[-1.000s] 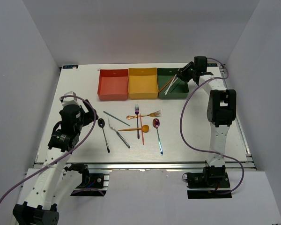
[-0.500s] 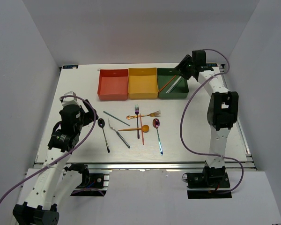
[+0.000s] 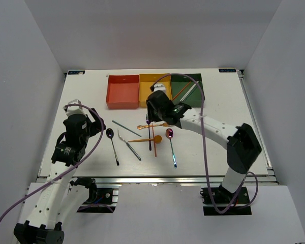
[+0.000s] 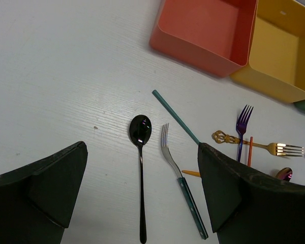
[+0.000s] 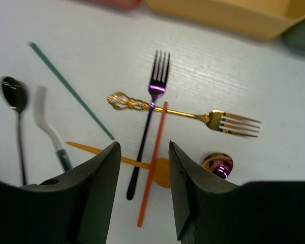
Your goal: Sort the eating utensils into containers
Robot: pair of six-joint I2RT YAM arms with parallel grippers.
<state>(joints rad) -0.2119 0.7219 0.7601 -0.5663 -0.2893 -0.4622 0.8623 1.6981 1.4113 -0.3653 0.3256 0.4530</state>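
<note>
Several utensils lie mid-table: black spoon [image 3: 112, 145], teal-handled silver fork [image 3: 129, 147], teal chopstick [image 3: 126, 128], gold fork [image 3: 157, 125], purple fork [image 3: 149, 137], orange chopstick [image 3: 154, 147], orange spoon [image 3: 145, 139], purple spoon [image 3: 171, 147]. At the back stand the red [image 3: 122, 99], yellow [image 3: 153, 97] and green [image 3: 192, 99] boxes; chopsticks [image 3: 185, 91] lie in the green one. My right gripper [image 5: 143, 147] is open and empty, low over the purple fork [image 5: 152, 112] and orange chopstick [image 5: 155, 157]. My left gripper [image 4: 141, 147] is open and empty above the black spoon [image 4: 140, 168].
The left arm [image 3: 73, 137] stands left of the utensils. The right arm [image 3: 213, 127] reaches across from the right, and its purple cable [image 3: 206, 152] loops over the table. White walls close in the table on three sides.
My right arm swung from the green box at the back right to the middle of the table, over the crossed utensils. The left arm has not moved.
</note>
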